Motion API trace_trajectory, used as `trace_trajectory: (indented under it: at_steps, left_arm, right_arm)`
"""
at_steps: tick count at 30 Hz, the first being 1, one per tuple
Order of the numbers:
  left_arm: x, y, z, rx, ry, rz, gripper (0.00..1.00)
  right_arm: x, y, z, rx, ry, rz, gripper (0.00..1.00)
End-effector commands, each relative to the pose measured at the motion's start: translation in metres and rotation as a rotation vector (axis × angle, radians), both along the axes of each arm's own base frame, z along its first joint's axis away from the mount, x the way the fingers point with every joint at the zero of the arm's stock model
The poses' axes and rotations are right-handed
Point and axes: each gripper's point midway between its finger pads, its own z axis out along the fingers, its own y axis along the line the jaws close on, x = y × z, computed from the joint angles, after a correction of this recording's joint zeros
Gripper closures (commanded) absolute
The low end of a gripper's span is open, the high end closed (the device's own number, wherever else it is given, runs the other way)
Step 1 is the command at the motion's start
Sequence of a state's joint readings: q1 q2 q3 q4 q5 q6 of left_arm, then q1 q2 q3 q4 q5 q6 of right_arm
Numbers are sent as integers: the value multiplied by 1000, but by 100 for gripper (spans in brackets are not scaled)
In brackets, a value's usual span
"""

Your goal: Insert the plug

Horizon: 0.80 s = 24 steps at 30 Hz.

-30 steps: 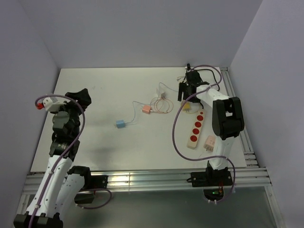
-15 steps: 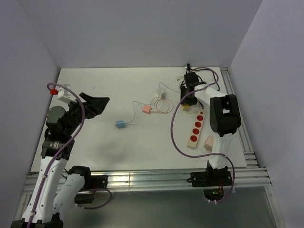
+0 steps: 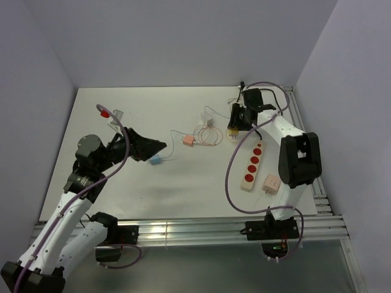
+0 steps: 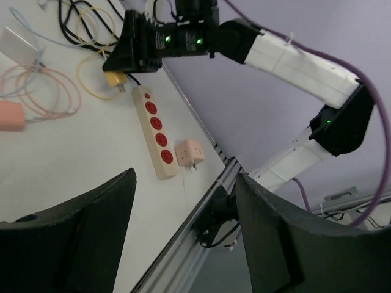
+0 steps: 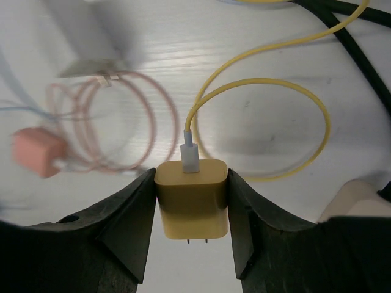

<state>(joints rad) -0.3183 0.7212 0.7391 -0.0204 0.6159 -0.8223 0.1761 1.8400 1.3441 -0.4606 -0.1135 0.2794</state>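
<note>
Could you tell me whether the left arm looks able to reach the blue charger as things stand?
Probably yes: the left gripper hangs well above the blue charger, jaws open and empty, and nothing stands between them.

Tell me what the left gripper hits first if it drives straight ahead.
Probably the right arm; it shows ahead of the left gripper, though depth is unclear.

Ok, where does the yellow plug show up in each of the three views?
Top external: yellow plug right of centre, towards the far edge, in the right gripper.
Left wrist: the plug upper left, beneath that gripper.
Right wrist: the plug bottom centre, clamped between the fingers.
Shared landmark: the pink charger.
</note>
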Motion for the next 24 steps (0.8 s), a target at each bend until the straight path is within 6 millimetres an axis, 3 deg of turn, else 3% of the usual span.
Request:
trace_trajectory:
  at_steps: [1,2,3,6,8,9,10,11,13,14,16,17,19,24]
  left_arm:
    - [5,-18,1,4,-63,-6,28]
    - [5,-28,1,1,-79,-10,28]
    - [9,-36,-4,10,-72,-10,29]
    - [20,-57,-8,15,-112,33,30]
    - [22,-73,-19,31,-137,46,29]
    - [27,-76,-9,-1,-185,83,28]
    - [23,-84,-12,-4,-204,73,29]
    - [27,-91,-19,0,-205,80,28]
    - [31,-101,-8,-33,-259,92,30]
    - [32,-113,-18,-11,-245,75,31]
    - [35,-124,-16,-6,-247,77,32]
    - [37,-130,-23,8,-240,75,32]
    - [34,-137,-23,7,-251,78,32]
    - [26,-148,-29,2,-239,64,32]
  right_arm:
    - [-2,30,77,208,-165,24,100]
    - [-9,32,79,234,-161,20,100]
    - [-15,40,99,295,-192,28,100]
    - [-35,55,125,402,-223,11,100]
    - [-53,54,132,450,-234,-63,100]
    - [-56,61,141,516,-249,-98,100]
    - [-67,63,134,538,-237,-111,100]
    - [-75,67,149,568,-274,-114,100]
    - [-90,80,154,598,-269,-130,100]
    - [-95,78,160,588,-300,-158,100]
    - [-113,89,156,608,-276,-174,100]
    - [-122,92,167,639,-302,-168,100]
    - [-137,104,169,705,-282,-160,100]
    - [-160,111,185,764,-304,-134,100]
